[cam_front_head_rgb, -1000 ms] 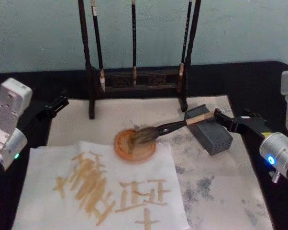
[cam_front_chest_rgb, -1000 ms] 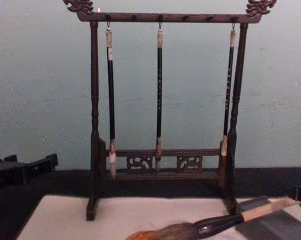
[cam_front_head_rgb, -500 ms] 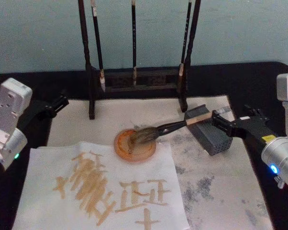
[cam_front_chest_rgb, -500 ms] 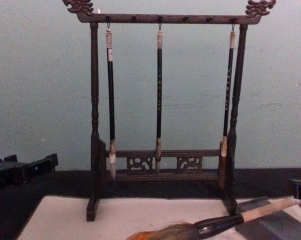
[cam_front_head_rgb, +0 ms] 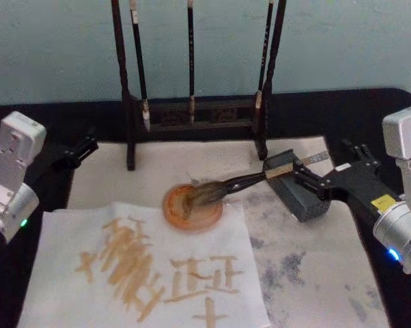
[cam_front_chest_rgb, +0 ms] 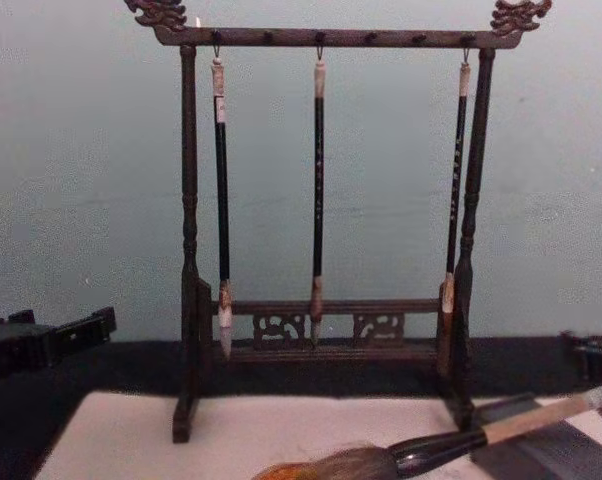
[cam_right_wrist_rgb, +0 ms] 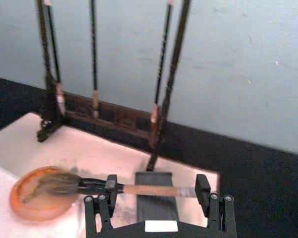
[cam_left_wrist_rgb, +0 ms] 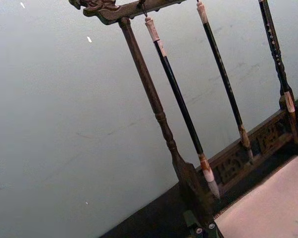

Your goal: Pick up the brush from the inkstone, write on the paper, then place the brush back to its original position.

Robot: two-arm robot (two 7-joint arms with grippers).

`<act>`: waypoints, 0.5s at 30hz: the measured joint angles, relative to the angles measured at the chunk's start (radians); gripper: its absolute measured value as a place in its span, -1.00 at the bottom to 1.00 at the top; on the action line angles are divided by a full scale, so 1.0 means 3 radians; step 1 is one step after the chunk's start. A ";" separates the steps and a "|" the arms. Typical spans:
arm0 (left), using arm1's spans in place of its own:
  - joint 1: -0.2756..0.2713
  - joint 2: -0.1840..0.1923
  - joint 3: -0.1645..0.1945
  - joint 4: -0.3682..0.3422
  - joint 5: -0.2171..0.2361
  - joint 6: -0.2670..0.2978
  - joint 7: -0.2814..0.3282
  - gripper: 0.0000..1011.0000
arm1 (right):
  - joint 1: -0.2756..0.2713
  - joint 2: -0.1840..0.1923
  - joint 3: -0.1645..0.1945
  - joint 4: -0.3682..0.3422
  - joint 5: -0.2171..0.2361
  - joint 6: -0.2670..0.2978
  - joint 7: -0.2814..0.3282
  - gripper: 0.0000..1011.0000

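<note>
Background: pale green wall behind a black desk (cam_front_head_rgb: 369,109) with a wooden brush rack (cam_front_head_rgb: 192,113).
Right pincer (cam_front_head_rgb: 306,180): open near the brush (cam_front_head_rgb: 250,180), which it is not gripping.
Brush: handle lies across the inkstone (cam_front_head_rgb: 298,186), bristles in the orange dish (cam_front_head_rgb: 192,208).
Paper (cam_front_head_rgb: 144,263): carries written strokes, so the task looks nearly finished.
Left pincer (cam_front_head_rgb: 72,152): parked at desk's left edge, open.

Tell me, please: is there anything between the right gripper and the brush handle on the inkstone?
Nothing visible. The right gripper is open, its fingers near the brush handle, which lies across the inkstone.
</note>
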 joint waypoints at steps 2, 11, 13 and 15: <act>0.0000 0.0000 0.0000 0.0000 0.0000 0.0000 0.0000 0.98 | -0.0024 0.0020 -0.0009 -0.0048 -0.0069 -0.0035 0.0031 0.99; 0.0000 0.0000 0.0000 0.0000 0.0000 0.0000 0.0000 0.98 | -0.0060 0.0032 -0.0055 -0.0138 -0.0265 -0.0146 0.0167 0.99; 0.0000 0.0000 0.0000 0.0000 0.0000 0.0000 0.0000 0.98 | -0.0065 0.0034 -0.0070 -0.0153 -0.0320 -0.0167 0.0204 0.99; 0.0000 0.0000 0.0000 0.0000 0.0000 0.0000 0.0000 0.98 | -0.0065 0.0034 -0.0071 -0.0155 -0.0324 -0.0169 0.0207 0.99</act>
